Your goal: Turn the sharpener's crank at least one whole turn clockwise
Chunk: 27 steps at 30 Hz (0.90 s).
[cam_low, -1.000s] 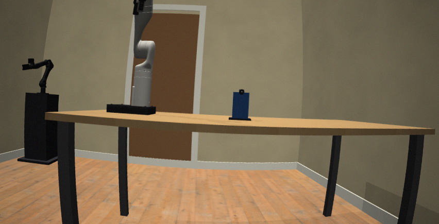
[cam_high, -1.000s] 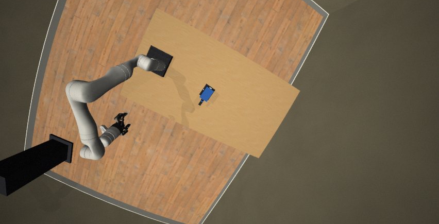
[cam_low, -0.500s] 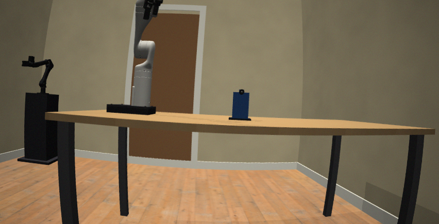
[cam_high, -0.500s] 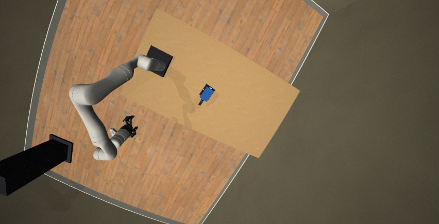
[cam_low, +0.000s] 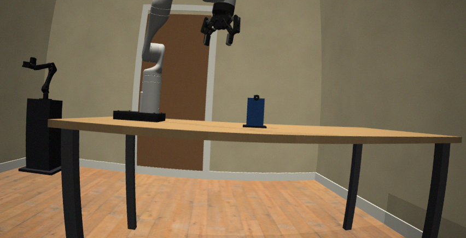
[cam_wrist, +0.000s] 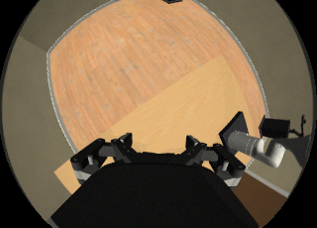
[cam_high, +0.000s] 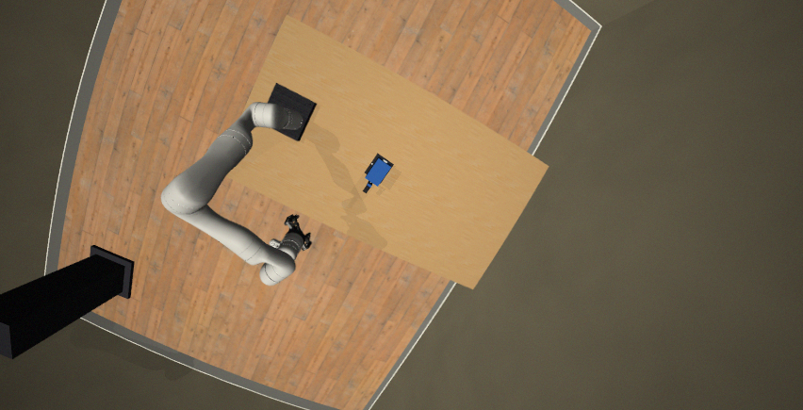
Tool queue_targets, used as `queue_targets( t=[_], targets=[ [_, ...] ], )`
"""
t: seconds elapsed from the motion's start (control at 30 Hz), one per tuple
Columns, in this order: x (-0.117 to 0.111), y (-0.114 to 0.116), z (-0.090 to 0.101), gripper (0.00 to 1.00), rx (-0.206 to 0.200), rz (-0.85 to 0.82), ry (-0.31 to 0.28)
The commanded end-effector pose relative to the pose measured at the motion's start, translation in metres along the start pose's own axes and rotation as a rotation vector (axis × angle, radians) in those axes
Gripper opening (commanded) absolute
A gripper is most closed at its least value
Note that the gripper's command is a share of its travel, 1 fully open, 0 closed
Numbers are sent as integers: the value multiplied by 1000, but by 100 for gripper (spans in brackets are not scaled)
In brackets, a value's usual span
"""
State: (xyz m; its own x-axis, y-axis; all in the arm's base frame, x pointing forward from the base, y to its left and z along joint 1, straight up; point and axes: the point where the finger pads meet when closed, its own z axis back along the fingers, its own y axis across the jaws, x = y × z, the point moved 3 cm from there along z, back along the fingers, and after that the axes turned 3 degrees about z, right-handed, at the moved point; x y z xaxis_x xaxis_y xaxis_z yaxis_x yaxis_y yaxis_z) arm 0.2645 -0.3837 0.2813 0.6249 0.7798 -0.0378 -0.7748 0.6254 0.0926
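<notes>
Jaws fully open, holding nothing; the gripper (cam_low: 220,37) hangs high, off the worktop's (cam_high: 449,199) edge. Blue pencil sharpener (cam_high: 379,171) sits mid-worktop, long axis vertical, crank (cam_high: 368,187) end up. Approach from that end, descend on the knob at the top, and pinch it lightly.

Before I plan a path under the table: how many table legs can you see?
4: front left, back left, back right, front right. None looks hidden.
</notes>
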Motion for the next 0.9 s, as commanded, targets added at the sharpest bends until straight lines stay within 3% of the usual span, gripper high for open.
queue_targets(
  t=[0.0, 0.03, 0.07, 0.17, 0.27, 0.37, 0.43, 0.47, 0.6, 0.87],
  targets=[
    [63, -23, -16, 100, 0, 124, 4],
    [63, -23, -16, 100, 0, 124, 4],
    [86, -29, -21, 100, -12, 167, 6],
    [86, -29, -21, 100, -12, 167, 6],
    [152, -39, -34, 100, -46, 287, 9],
    [172, -40, -38, 100, -56, 322, 8],
    [207, -40, -45, 100, -73, 384, 4],
    [207, -40, -45, 100, -73, 384, 4],
    [256, -35, -54, 100, -96, 470, -4],
    [264, -34, -55, 100, -99, 483, -6]
  ],
)
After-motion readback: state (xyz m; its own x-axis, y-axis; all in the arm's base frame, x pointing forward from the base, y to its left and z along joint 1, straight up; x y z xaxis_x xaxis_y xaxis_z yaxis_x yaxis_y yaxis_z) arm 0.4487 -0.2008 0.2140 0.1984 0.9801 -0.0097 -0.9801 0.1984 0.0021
